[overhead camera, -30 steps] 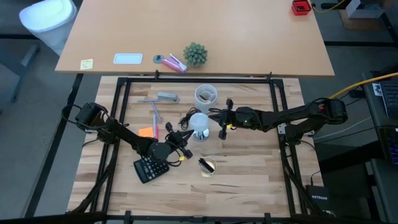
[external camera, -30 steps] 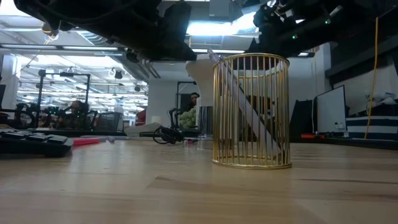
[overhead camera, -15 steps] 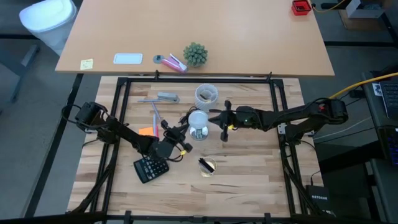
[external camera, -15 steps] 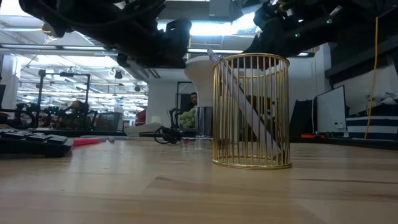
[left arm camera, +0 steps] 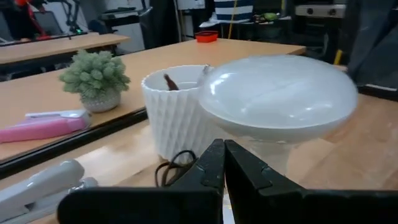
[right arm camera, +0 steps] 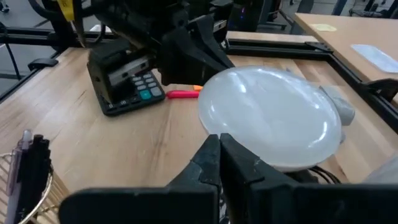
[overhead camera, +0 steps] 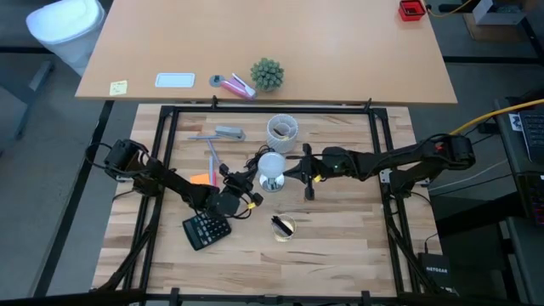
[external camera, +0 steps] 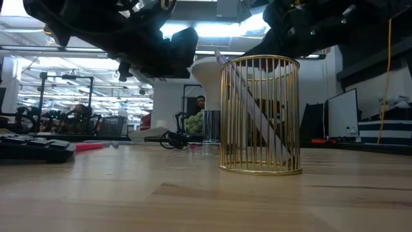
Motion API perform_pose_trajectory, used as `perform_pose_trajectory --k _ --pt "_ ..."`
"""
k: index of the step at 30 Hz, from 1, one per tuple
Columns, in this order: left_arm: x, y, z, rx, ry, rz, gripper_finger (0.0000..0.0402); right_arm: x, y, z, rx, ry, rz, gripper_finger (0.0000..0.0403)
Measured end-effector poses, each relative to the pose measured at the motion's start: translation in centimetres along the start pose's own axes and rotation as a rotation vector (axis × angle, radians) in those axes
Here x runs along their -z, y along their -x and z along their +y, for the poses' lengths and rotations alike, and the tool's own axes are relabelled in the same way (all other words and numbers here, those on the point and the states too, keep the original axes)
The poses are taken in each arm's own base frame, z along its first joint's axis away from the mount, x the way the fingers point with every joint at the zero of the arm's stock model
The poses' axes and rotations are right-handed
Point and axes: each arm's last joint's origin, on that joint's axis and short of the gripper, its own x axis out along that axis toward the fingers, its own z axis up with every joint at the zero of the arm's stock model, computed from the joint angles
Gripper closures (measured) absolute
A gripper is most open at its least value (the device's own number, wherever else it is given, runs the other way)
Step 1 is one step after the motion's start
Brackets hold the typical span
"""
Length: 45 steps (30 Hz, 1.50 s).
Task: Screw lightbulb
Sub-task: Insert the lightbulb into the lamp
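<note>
The white lightbulb (overhead camera: 271, 162) stands upright with its base in the round silver socket (overhead camera: 273, 182) at the table's middle. It also shows in the left wrist view (left arm camera: 280, 93) and the right wrist view (right arm camera: 270, 115). My left gripper (overhead camera: 252, 178) is shut and sits close to the bulb's left side, fingertips (left arm camera: 219, 149) pointing at it. My right gripper (overhead camera: 294, 169) is shut and sits close to the bulb's right side, fingertips (right arm camera: 217, 149) pointing at it. My left gripper's shut fingertips come level from the table's left, just under the bulb's dome (left arm camera: 233, 127); I cannot tell whether they touch it. My right gripper's shut fingertips come level from the table's right at the dome's lower edge (right arm camera: 249, 158); I cannot tell whether they touch it.
A white ribbed cup (overhead camera: 281, 130) stands just beyond the bulb. A black calculator (overhead camera: 206, 229) lies near the left arm, and a gold wire pen holder (overhead camera: 283, 226) stands toward the near edge. The socket's black cord (overhead camera: 255, 160), a pink marker and a grey tool lie to the left.
My left gripper has gone a little toward the far edge and closer to the bulb. My right gripper has shifted slightly toward the near edge beside the bulb. The bulb stays upright in the socket.
</note>
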Motion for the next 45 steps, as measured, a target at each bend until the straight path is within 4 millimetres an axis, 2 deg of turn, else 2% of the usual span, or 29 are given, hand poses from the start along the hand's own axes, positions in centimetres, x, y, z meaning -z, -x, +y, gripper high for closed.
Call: perform_pose_trajectory --k 7,11,15,20,25,32,45 --pt "-0.1 1.5 -0.4 -0.052 -0.021 -0.04 0.0399 -1.1 0.9 -0.2 0.074 0.013 -0.049 0.0398" --pt "-0.1 2.4 -0.7 -0.019 -0.01 -0.042 0.0399 -1.9 1.7 -0.6 0.2 0.042 -0.076 0.0398" --pt "0.0 2.8 -1.0 0.055 -0.009 -0.025 0.0399 -1.8 1.7 -1.0 0.295 0.055 -0.07 0.0398" --pt "0.0 2.3 -1.2 0.167 -0.014 0.015 0.0399 -0.9 1.0 -1.7 0.31 0.043 -0.026 0.0398" --pt "0.0 1.7 -1.1 0.186 -0.011 0.027 0.0399 -0.1 0.2 -1.5 0.288 0.045 0.008 0.0398" --pt "-0.9 1.6 -1.4 0.255 -0.031 -0.014 0.0399 0.1 0.0 -1.5 0.287 0.043 0.012 0.0398" --pt "-1.3 0.2 -0.9 0.207 -0.056 -0.036 0.0399 0.1 0.0 -1.4 0.244 0.043 0.01 0.0398"
